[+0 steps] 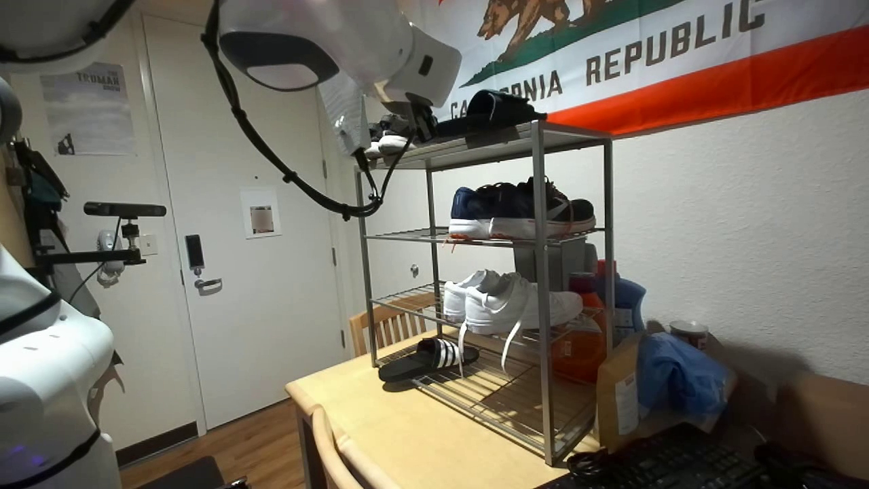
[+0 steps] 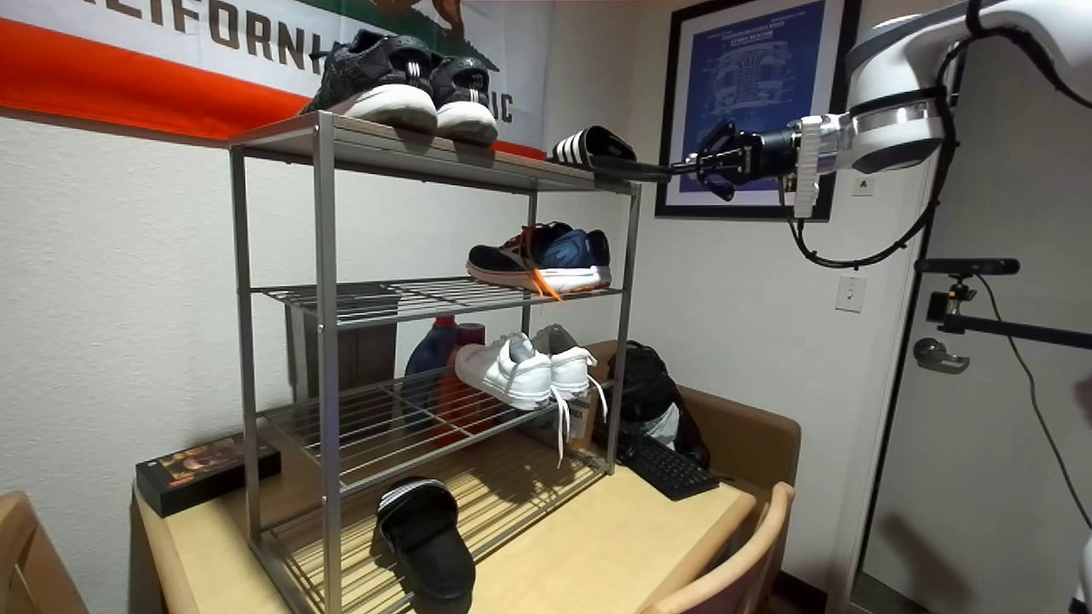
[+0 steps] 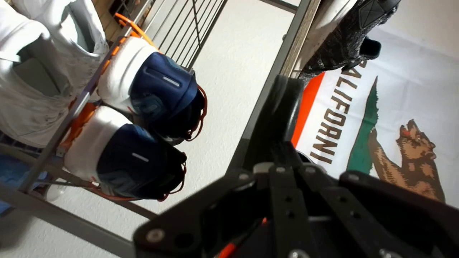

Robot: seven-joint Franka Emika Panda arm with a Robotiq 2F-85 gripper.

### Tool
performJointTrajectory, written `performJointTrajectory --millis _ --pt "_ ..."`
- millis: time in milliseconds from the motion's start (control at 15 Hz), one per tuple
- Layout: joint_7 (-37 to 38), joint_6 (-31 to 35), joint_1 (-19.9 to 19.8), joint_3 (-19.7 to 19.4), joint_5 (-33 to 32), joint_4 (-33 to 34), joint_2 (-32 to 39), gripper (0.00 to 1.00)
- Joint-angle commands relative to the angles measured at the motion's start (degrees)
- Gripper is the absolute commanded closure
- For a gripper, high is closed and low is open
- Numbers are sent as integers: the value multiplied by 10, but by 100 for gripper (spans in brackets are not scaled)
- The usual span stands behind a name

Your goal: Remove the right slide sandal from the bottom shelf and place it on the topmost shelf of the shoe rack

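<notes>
"Sandal (image 2: 610, 155): where found?"

"On the top shelf (image 2: 512, 164) of the rack (image 2: 328, 358), above the tabletop (image 2: 597, 546) toward the edge where the keyboard (image 2: 670, 465) lies. Toe toward the rear edge, heel toward the front edge."

"Condition of the pincer (image 2: 681, 166)?"

"Clamped on the heel, by appearance; the wrist view is dark there. Heel seems to overhang the shelf's front rim. Whether the sole bears fully cannot be told."

"Recommended practice?"

"My judgement: placing is nearly complete. Hold the sole level, ease it toward the rear edge until the heel has support, lower to full contact, then part the pincer slowly and withdraw straight out over the front edge. Letting go with the heel hanging out risks a tip; swinging sideways risks striking the black sneakers (image 2: 401, 81)."

"Count?"

"Sandals, two: this one, and its mate (image 2: 426, 546) on the bottom shelf (image 2: 503, 499), toward the edge opposite the keyboard. Black sneakers, two. Blue sneakers (image 2: 559, 264), two, one tier down. White sneakers (image 2: 512, 375), two, next tier. Rack, one, of four tiers. Keyboard, one. Black box (image 2: 209, 473), one, at the rear corner away from the keyboard."
</notes>
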Motion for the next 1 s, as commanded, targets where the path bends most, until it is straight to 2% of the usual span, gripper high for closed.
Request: performJointTrajectory --millis 0,333,933 --pt "6 -43 0 -9 31 39 29 100" --pt "20 -52 0 5 44 86 58 100" --pt "55 -66 7 29 28 175 136 100"
